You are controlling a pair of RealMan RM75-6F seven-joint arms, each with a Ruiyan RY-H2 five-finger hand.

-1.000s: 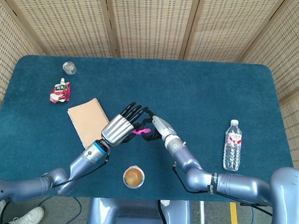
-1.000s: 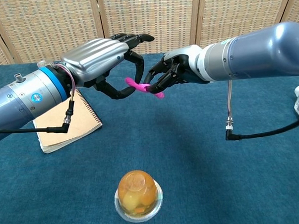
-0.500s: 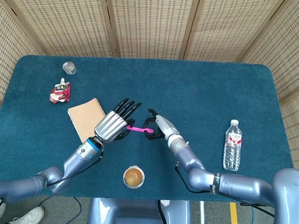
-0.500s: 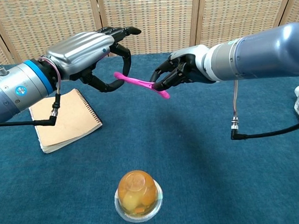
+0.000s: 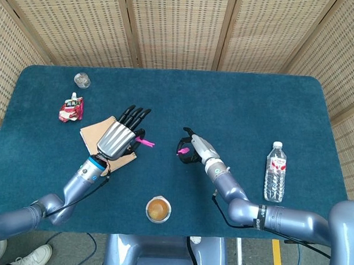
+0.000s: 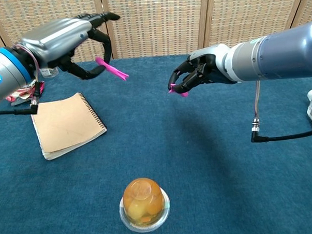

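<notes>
Head view, left hand: the left hand (image 5: 115, 139) hangs over the near corner of the notebook (image 5: 89, 133), fingers stretched toward the far edge, pinching a pink strip (image 5: 144, 142) that pokes out to its right
Head view, right hand: the right hand (image 5: 194, 150) is curled in on a short pink stub (image 5: 183, 151), held above the table (image 5: 236, 105)
Head view, change: a second ago both hands met over the middle of the cloth on one pink piece; half a second ago it was drawn out long between them; now the hands are well apart and each keeps its own pink part
Head view, surroundings: a jelly cup (image 5: 158, 209) sits near the front edge between the two arms, a water bottle (image 5: 275, 172) lies to the right, a crumpled red wrapper (image 5: 71, 109) and a small glass (image 5: 81, 80) are at the far left

Chest view, left hand: the left hand (image 6: 64, 40) is raised high at the left, thumb and a finger closed on one end of the pink strip (image 6: 112, 69), whose free end slants down and to the right
Chest view, right hand: the right hand (image 6: 200, 73) is bunched tight, with the pink stub (image 6: 178, 91) showing just below its fingertips
Chest view, change: the pink link between the hands is gone; the left hand has swung up and away to the left while the right has stayed near its earlier place
Chest view, meaning: judged from this, the pink thing has come apart in two, the longer part on the left and the shorter on the right
Chest view, surroundings: the notebook (image 6: 65, 123) lies flat below the left hand and the jelly cup (image 6: 144, 203) stands untouched in front
</notes>
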